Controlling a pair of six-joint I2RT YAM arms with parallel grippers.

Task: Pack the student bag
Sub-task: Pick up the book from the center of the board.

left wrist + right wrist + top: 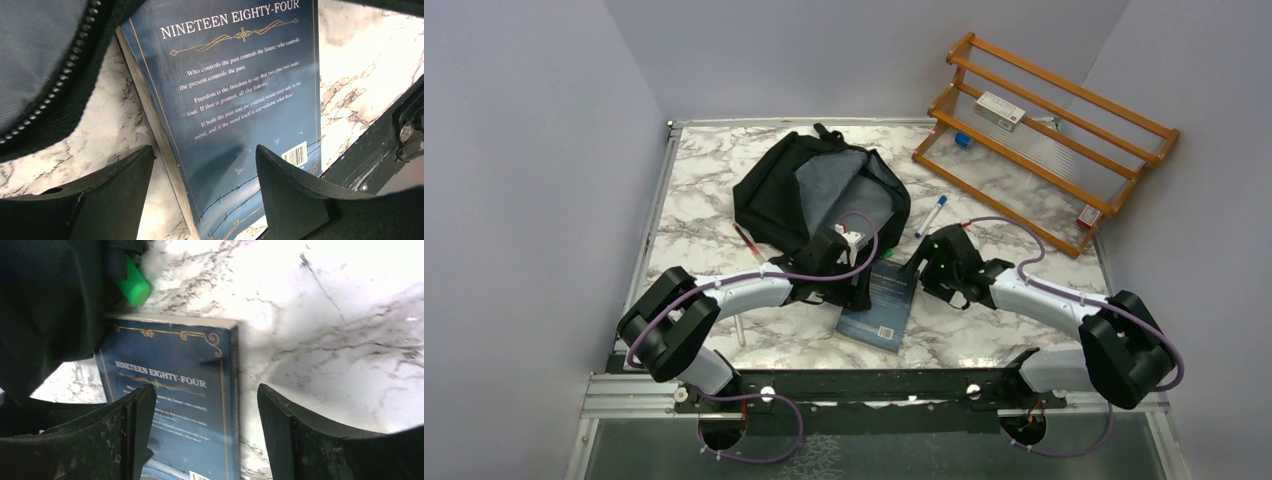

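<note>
Beyond the black base rail (864,385), my left arm (744,290) and right arm (1049,295) are white shells between chunky black joints, each trailing a purple cable (1004,220). Farthest from the rail, my left fingers (295,195) are smooth matte-black wedges, my right fingers (115,440) dust-flecked

Book (879,305) on table (984,335): page edge between left gripper (205,155) jaws, spine between right gripper (206,392) jaws, student bag (819,190) left of both.

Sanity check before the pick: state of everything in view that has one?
student bag: unzipped, lying open.
book: closed, flat, back cover up, not held.
left hand: open, straddling the book's page edge.
right hand: open, straddling the book's spine edge.
marker: capped, lying flat.
</note>
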